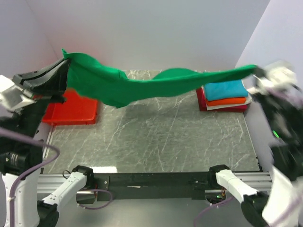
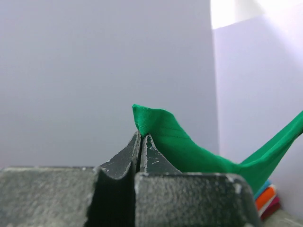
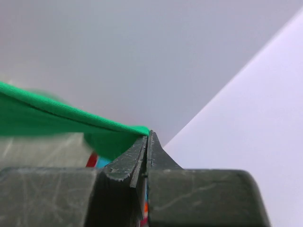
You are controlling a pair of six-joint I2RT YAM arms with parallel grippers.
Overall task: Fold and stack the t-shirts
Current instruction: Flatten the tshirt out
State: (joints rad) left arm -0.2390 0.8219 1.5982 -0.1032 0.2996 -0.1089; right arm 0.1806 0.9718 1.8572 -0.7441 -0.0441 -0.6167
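Green t-shirt (image 1: 142, 85) hangs stretched in the air across your workspace, well above the table (image 1: 151, 142), and it sags in the middle. At your far left, the left gripper (image 1: 65, 59) is clamped on 1 end of it. In the left wrist view the jaws (image 2: 141, 137) are pressed together with a green corner pinched at their tips.

Below that gripper, 1 red tray (image 1: 71, 111) sits at the table's back left. The arm and the drooping cloth cover part of it, so you cannot see all of its inside.

Moving right, 1 stack (image 1: 226, 96) of 4 folded shirts lies at the table's back right. The teal shirt (image 1: 225, 88) is on top, the orange shirt (image 1: 228, 100) is under it, then comes the white shirt (image 1: 222, 107), and the red shirt (image 1: 200, 98) is at the bottom.

At your far right, the right gripper (image 1: 258, 71) is blurred from above. Its wrist view shows the jaws (image 3: 147, 137) closed on the shirt's other green end.

Your count is 5 t-shirts, 1 held aloft and 4 folded, plus 1 tray and 2 grippers, both gripping the same shirt.
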